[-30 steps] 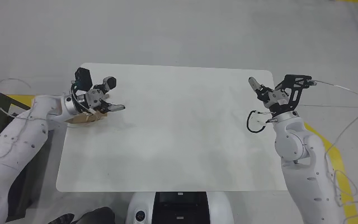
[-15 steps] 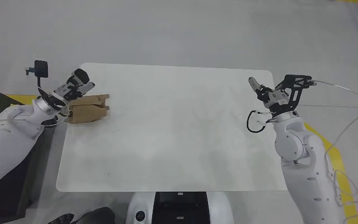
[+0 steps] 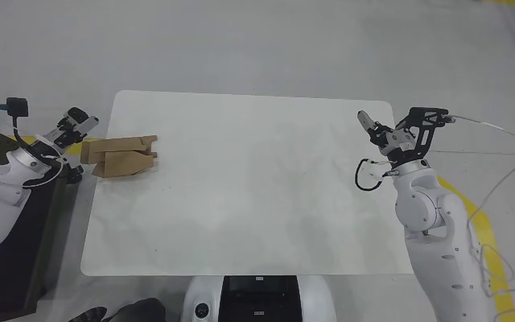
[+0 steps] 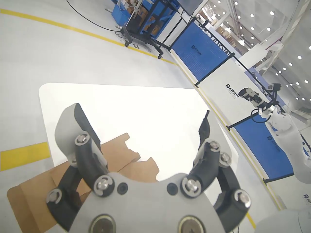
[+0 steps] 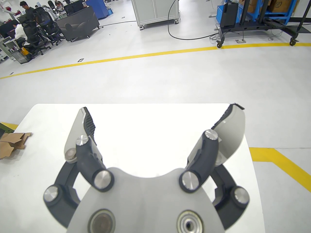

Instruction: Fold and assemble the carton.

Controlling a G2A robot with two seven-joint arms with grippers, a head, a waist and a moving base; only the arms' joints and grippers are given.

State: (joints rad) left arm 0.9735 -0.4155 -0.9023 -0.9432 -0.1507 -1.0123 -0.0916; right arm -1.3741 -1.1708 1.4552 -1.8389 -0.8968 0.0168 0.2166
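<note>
Two grippers are standing with jaws spread, holding nothing: left gripper [image 4: 143,112] just off the table's [image 3: 241,201] left edge, right gripper [image 5: 160,109] at the opposite edge. One carton [image 3: 121,158] is lying collapsed beside the left gripper. Folding is seemingly barely starting; the next move is calling for a flap grasp.

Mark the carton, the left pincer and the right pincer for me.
carton [image 3: 121,161], top view, middle of its brown cardboard.
left pincer [image 4: 142,112], left wrist view, midway between its fingertips.
right pincer [image 5: 160,109], right wrist view, midway between its fingertips.
</note>
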